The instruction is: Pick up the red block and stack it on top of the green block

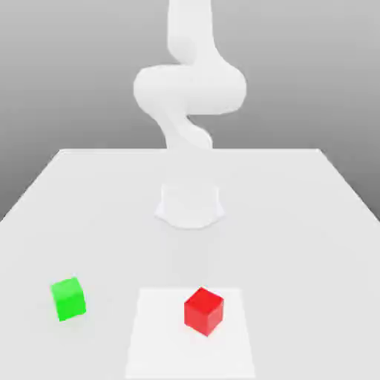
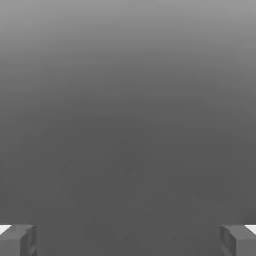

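Exterior view: a small, bright red block with flat, plain sides (image 1: 204, 312) sits on a thin, white, four-sided patch (image 1: 156, 334) on the big, pale grey bench (image 1: 297, 223). The red block is a bit to the exterior view's right of the patch's middle, and closer to the patch's edge that faces the bench's far edge. It is turned so that one of its upright corners points toward the camera.

A small, bright green block with flat, plain sides (image 1: 68, 299) sits right on the bench, to the exterior view's left of the patch. It is turned a little too. The two blocks look about the same size and are well apart, and the green one is not touching the patch.

Behind them is a big, smooth white robot arm (image 1: 190, 89). Its bottom part stands on the bench, about midway between the two far corners, and the arm bends and goes up from there.

In the hand view, the grey two-finger gripper (image 2: 128, 241) is wide open. Its two fingers are far from each other, with just a gap between them, so it has hold of nothing. Behind the fingers is plain grey, darker in some parts and lighter in others.
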Controlling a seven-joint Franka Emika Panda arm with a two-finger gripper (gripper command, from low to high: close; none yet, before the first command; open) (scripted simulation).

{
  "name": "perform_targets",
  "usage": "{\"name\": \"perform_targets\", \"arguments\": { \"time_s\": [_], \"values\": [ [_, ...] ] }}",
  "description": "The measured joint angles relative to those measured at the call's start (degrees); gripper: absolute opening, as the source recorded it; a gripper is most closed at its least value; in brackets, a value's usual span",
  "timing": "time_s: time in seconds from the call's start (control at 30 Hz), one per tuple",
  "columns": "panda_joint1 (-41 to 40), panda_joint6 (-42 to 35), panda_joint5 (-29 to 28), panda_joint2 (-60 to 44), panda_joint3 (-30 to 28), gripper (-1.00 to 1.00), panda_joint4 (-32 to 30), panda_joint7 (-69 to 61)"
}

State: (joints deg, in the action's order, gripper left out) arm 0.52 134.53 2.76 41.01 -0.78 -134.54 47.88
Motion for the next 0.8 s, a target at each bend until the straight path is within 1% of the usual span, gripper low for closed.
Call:
{"name": "perform_targets", "arguments": {
  "time_s": [0.1,0.23,0.4,0.47,0.53,0.63,0.7,0.8],
  "values": [
    [0.81,3.78,3.47,-6.99,-0.55,0.0,-3.73,3.12],
    [1.25,8.58,6.96,-15.93,0.23,0.0,-8.46,7.8],
    [1.05,14.64,8.42,-26.54,2.52,0.0,-14.31,15.54],
    [0.72,17.18,7.62,-30.63,3.53,0.0,-16.69,19.63],
    [0.32,19.79,5.6,-34.6,4.29,0.0,-19.1,24.57],
    [-0.23,23.68,-0.51,-40.28,4.35,0.0,-22.7,34.14],
    [-0.31,26.35,-2.86,-43.61,4.01,0.0,-23.18,36.99],
    [0.23,30.55,-4.52,-48.56,3.25,0.0,-22.68,38.48]
  ]
}}
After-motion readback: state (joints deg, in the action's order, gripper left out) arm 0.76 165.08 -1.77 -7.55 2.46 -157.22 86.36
